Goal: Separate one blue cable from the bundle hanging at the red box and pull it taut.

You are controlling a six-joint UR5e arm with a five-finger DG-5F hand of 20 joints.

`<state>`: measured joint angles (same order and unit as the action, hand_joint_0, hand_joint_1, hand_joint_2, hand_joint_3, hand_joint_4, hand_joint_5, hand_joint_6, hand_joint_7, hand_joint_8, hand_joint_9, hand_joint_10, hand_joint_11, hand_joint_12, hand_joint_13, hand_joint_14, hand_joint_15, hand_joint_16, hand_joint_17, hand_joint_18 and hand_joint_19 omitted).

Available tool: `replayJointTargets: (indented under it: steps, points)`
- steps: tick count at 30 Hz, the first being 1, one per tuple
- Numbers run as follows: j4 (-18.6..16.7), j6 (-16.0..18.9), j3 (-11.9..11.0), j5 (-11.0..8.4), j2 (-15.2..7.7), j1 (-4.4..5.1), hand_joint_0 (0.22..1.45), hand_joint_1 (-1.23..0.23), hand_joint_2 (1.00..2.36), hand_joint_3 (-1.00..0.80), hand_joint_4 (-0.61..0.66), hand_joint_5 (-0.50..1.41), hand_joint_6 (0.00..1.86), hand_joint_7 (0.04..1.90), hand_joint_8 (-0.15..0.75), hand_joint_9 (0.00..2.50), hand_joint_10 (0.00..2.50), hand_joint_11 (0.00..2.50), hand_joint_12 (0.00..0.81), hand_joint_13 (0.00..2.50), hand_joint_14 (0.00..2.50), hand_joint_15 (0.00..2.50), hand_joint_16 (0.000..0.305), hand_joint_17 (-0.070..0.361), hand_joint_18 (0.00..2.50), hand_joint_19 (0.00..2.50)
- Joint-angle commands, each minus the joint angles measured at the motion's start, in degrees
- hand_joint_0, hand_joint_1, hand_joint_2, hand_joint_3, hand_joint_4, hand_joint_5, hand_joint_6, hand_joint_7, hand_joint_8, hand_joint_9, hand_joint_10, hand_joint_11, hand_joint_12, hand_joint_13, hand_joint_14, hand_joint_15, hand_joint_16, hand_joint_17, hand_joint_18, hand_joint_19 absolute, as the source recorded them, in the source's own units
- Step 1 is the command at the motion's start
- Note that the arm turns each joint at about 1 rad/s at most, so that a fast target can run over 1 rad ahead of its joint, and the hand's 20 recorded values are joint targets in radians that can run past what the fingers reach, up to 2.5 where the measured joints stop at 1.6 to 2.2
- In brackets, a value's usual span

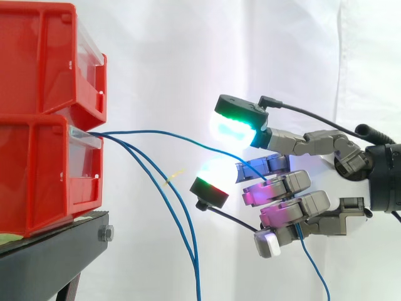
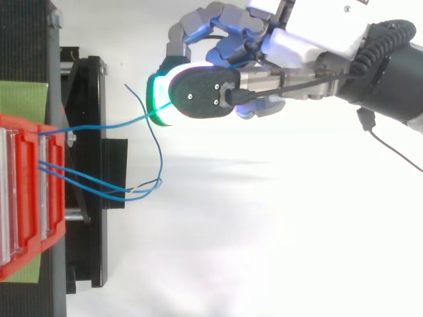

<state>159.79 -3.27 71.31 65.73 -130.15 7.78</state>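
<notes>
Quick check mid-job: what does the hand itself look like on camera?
The hand has grey jointed fingers ending in thick pads with black backs, glowing green-cyan, white and magenta. A white casing sits at its base, and the wrist is black.

Behind where I work, a white curtain [image 1: 188, 56] hangs in soft folds, evenly and brightly lit. At the lower left of the side view is a black stand [image 1: 50, 260] with a bolt [image 1: 105, 234] at its corner. A green sheet [image 2: 23, 99] lies on its top.
</notes>
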Motion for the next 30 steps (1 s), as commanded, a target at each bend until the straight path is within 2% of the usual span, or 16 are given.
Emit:
replayJointTargets:
  steps: [1, 8, 10, 15, 22, 30]
  points:
    - [0.0, -0.4, -0.1, -0.16, 0.0, -0.04, 0.6, -0.57, 1.01, -0.36, 0.11, -0.18, 0.91, 1.08, 0.24, 0.92, 1.7, 1.37, 0.292, 1.26, 1.08, 1.39, 0.049, 0.11, 0.93, 1.02]
    - [0.0, -1.3, -1.3, -0.25, 0.0, -0.04, 0.59, -0.62, 1.02, -0.19, 0.04, -0.16, 0.92, 1.11, 0.239, 0.93, 1.72, 1.37, 0.284, 1.28, 1.05, 1.4, 0.048, 0.109, 0.94, 1.02]
    - [0.4, -1.5, -2.4, -0.34, 0.1, -0.04, 0.59, -0.65, 1.02, -0.15, 0.02, -0.16, 0.93, 1.13, 0.241, 0.94, 1.71, 1.39, 0.285, 1.28, 1.05, 1.41, 0.048, 0.108, 0.94, 1.02]
    - [0.4, -2.4, -2.8, -0.25, 0.0, -0.04, 0.6, -0.71, 1.03, -0.02, -0.01, -0.15, 0.93, 1.19, 0.234, 0.95, 1.72, 1.38, 0.287, 1.3, 1.02, 1.43, 0.049, 0.109, 0.95, 1.01]
    - [0.4, -2.8, -2.7, -0.25, 0.0, 0.39, 0.62, -0.72, 1.03, -0.05, -0.06, -0.16, 0.94, 1.18, 0.228, 0.96, 1.68, 1.42, 0.28, 1.3, 0.98, 1.47, 0.047, 0.105, 0.94, 1.01]
    - [0.7, -2.6, -2.7, -0.08, 0.0, 0.66, 0.62, -0.67, 1.02, -0.19, 0.05, -0.18, 0.94, 1.1, 0.227, 0.94, 1.72, 1.37, 0.279, 1.29, 0.99, 1.45, 0.047, 0.105, 0.93, 1.03]
